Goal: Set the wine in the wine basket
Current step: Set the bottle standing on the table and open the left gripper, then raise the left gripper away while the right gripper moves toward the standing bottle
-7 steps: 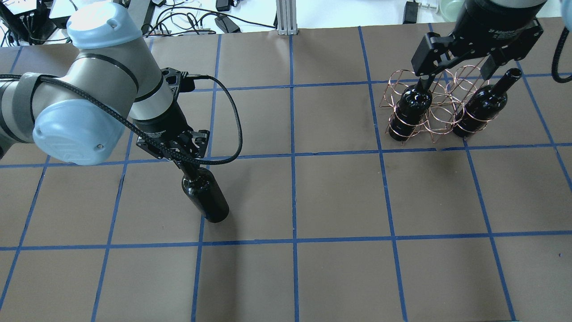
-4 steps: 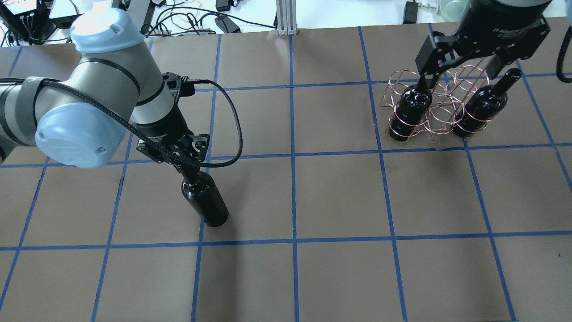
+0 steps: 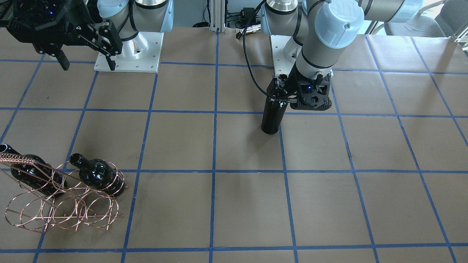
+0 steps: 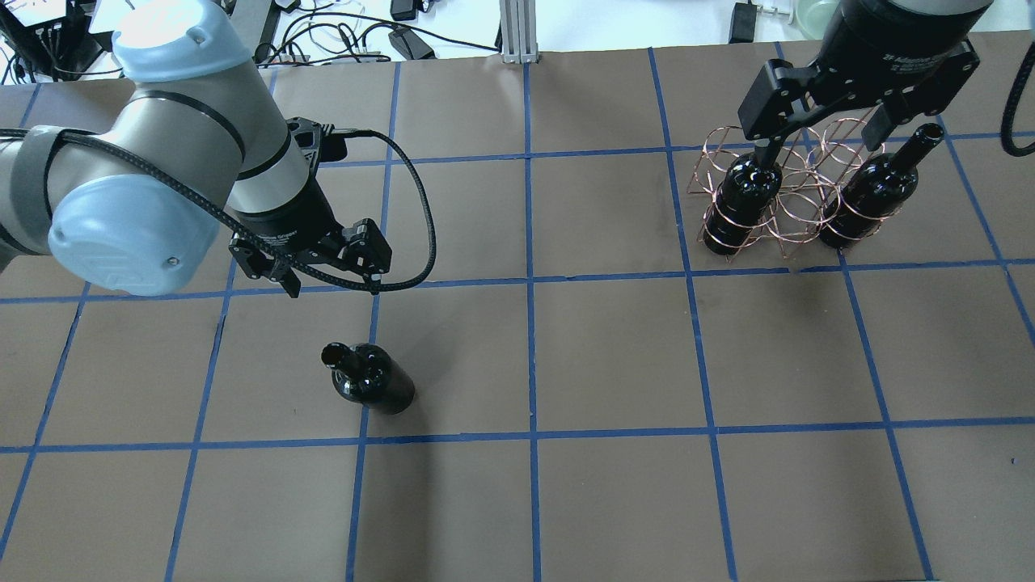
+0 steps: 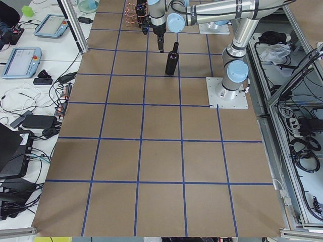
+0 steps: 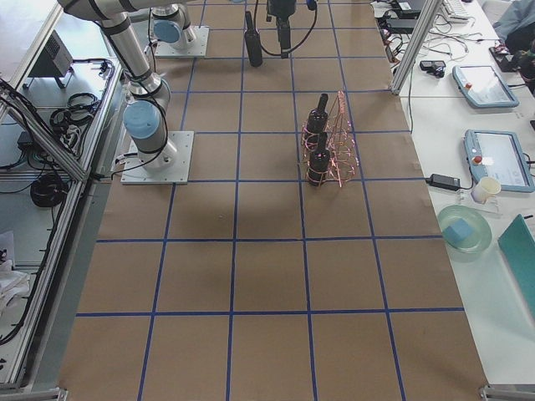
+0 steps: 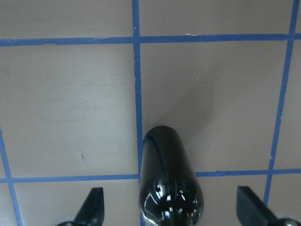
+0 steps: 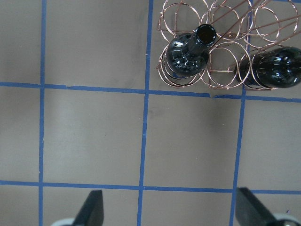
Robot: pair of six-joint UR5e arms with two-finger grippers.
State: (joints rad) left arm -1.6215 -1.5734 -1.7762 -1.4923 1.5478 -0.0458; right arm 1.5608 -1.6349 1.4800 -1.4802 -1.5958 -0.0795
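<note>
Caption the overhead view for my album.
Left gripper open above a lone upright bottle; right gripper open near the wire basket holding two bottles.

Brown-papered table (image 4: 614,356), gridded with blue tape (image 4: 530,242).
Carries one wine (image 4: 368,378) upright on a tape line, left of centre, midway between near and far edges; near the far edge, right of centre, the wine basket (image 4: 796,194) with two bottles (image 4: 740,198) in its hoops; along the robot's edge, two white base plates (image 3: 144,54).

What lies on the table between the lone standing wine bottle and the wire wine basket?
Nothing. In the overhead view, the stretch from the lone wine bottle to the wine basket is bare brown table cover, crossed only by blue tape lines.
</note>
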